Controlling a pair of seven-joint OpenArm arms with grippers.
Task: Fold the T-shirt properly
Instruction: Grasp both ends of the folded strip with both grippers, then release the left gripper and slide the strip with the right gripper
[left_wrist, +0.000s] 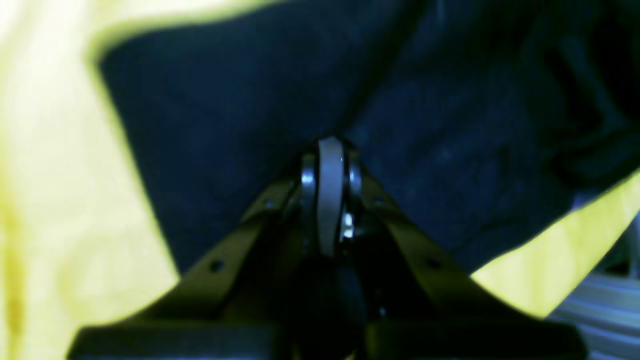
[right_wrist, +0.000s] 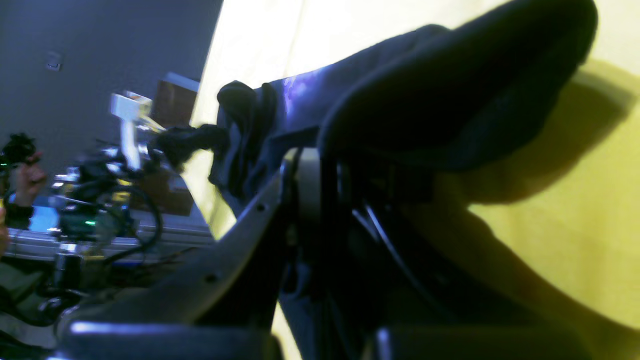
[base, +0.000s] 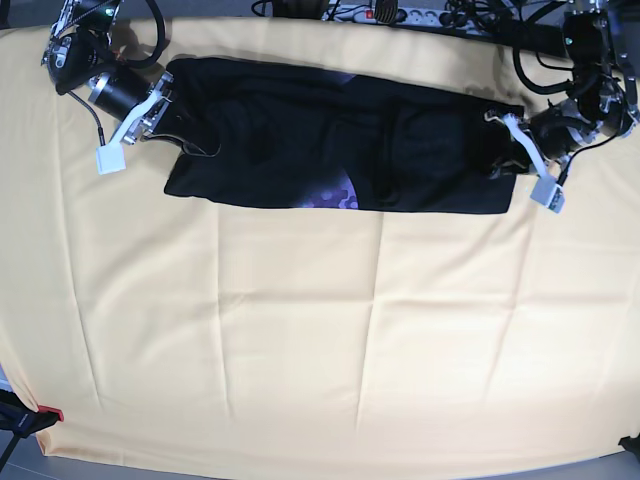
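Counter: covered by a creased pale yellow tablecloth (base: 300, 340).
T-shirt (base: 300, 140): black, spread along the far side.
Left gripper (base: 512, 150): jaws clamped on T-shirt.
Right gripper (base: 172, 112): jaws clamped on T-shirt.
Room: cables (base: 480, 18) behind.

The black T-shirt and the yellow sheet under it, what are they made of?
The T-shirt looks like soft, matte knit cloth: it bunches into folds and drapes limply over the right gripper. The yellow tablecloth looks like thin woven fabric, matte too, with straight fold creases running across it. Cotton or a blend, I cannot tell.
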